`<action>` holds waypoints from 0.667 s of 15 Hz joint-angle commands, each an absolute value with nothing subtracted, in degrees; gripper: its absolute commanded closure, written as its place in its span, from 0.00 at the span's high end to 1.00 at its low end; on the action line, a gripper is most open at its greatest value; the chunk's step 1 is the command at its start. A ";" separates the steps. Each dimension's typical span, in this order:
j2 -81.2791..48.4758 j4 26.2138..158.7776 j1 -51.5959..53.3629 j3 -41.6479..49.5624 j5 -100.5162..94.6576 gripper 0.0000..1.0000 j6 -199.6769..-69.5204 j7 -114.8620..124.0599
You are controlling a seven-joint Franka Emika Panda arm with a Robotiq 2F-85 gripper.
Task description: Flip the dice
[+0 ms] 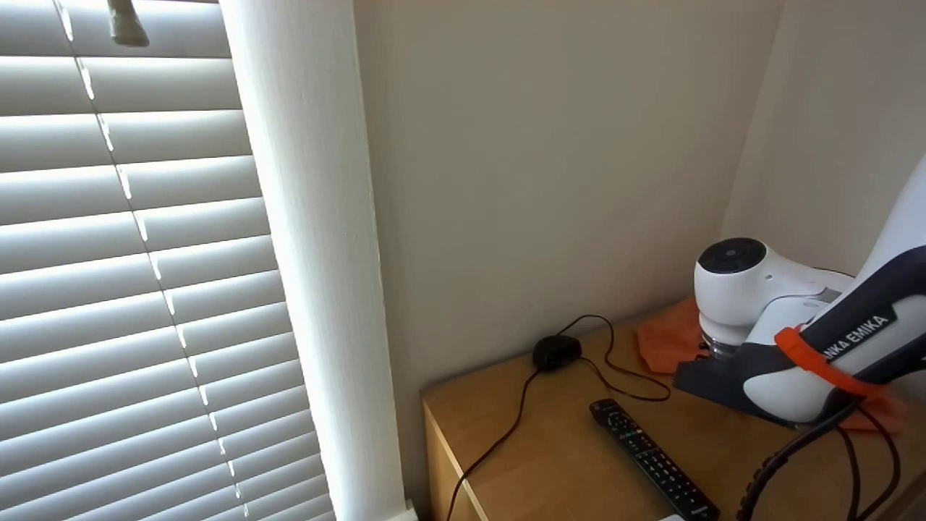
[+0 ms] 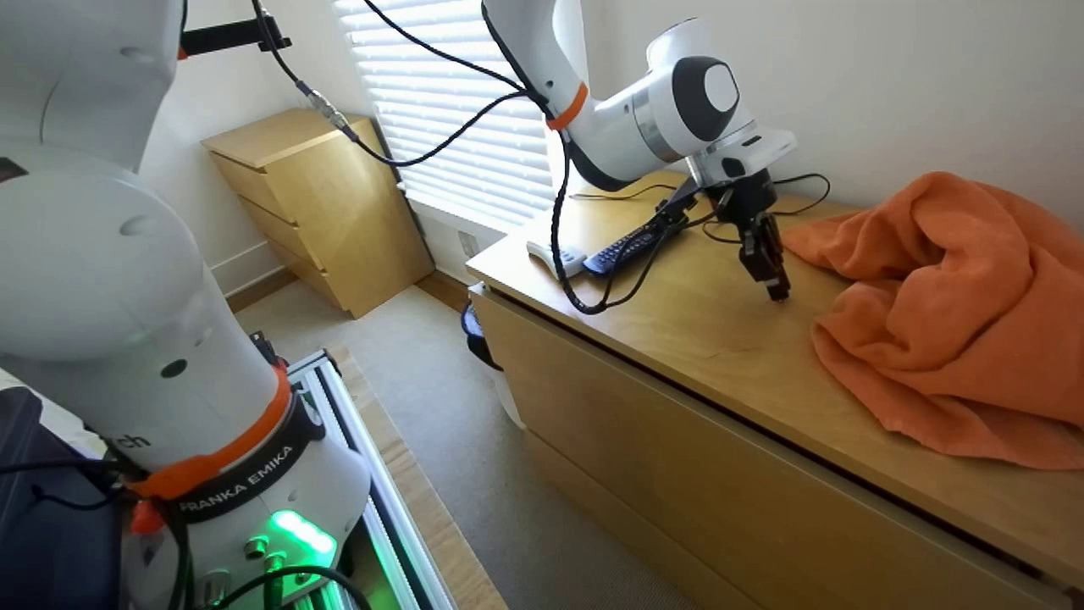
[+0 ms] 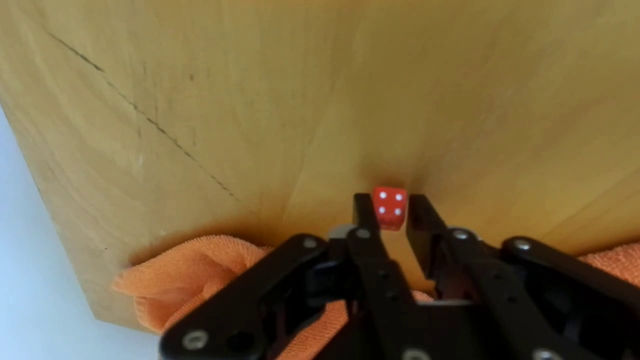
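A small red die (image 3: 390, 207) with white dots sits on the wooden dresser top (image 3: 280, 100), with its four-dot face toward the wrist camera. My gripper (image 3: 390, 210) has one black finger on each side of the die. The fingers stand a little apart, and a thin gap shows between the die and the right-hand finger. In an exterior view the gripper (image 2: 777, 292) points down with its fingertips close to the dresser top, and the die is hidden there. In the remaining exterior view the arm hides the fingers and the die.
A crumpled orange cloth (image 2: 957, 313) lies close beside the gripper and also shows in the wrist view (image 3: 210, 265). A black remote (image 2: 627, 250) and a white remote (image 2: 555, 256) lie near the dresser's end. A black adapter (image 1: 557, 352) with cable lies by the wall.
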State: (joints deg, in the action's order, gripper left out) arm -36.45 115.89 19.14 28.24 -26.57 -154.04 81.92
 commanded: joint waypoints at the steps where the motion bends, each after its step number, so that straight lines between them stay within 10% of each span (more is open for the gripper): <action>1: -37.60 116.50 20.10 28.90 -29.03 0.50 -155.12 84.99; 6: -36.32 116.66 18.84 27.80 -28.10 0.94 -155.00 84.37; 10: -33.40 116.41 15.21 24.46 -24.58 1.00 -152.21 80.44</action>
